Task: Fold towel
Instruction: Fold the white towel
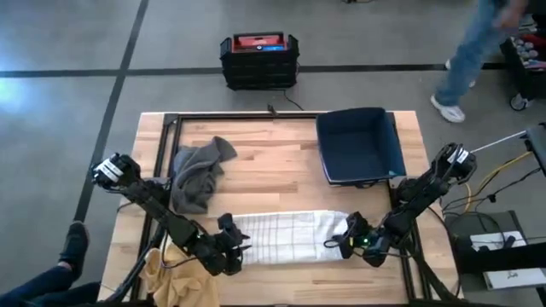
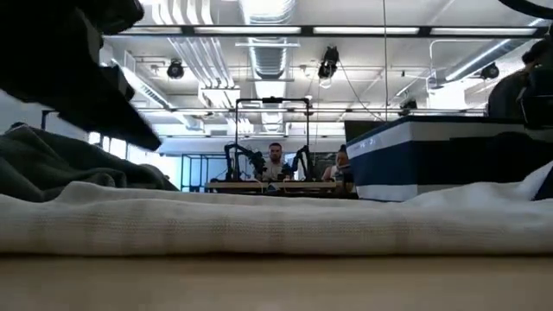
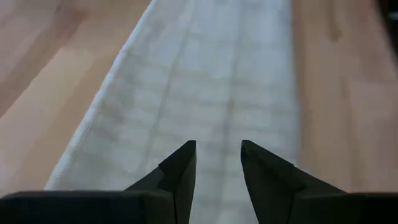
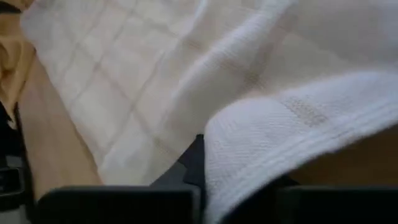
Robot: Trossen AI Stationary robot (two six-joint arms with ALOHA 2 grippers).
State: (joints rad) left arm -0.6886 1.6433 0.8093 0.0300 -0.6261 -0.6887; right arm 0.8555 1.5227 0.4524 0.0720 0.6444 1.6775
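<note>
Two grippers sit at the near edge of your table, one at each end of the white towel (image 1: 286,235), which lies as a long narrow strip between them; the lengthwise folding looks done, and I judge the end-to-end fold is what remains. Your left gripper (image 3: 217,163) hovers at its end with a narrow gap between the fingers, gripping nothing; your right gripper (image 1: 345,241) has the other end draped over it, and the cloth seems pinched and lifted. Farther back lie a crumpled grey cloth (image 1: 198,173) and a blue bin (image 1: 360,145); beyond the table, a black crate (image 1: 259,60) stands on the floor.
</note>
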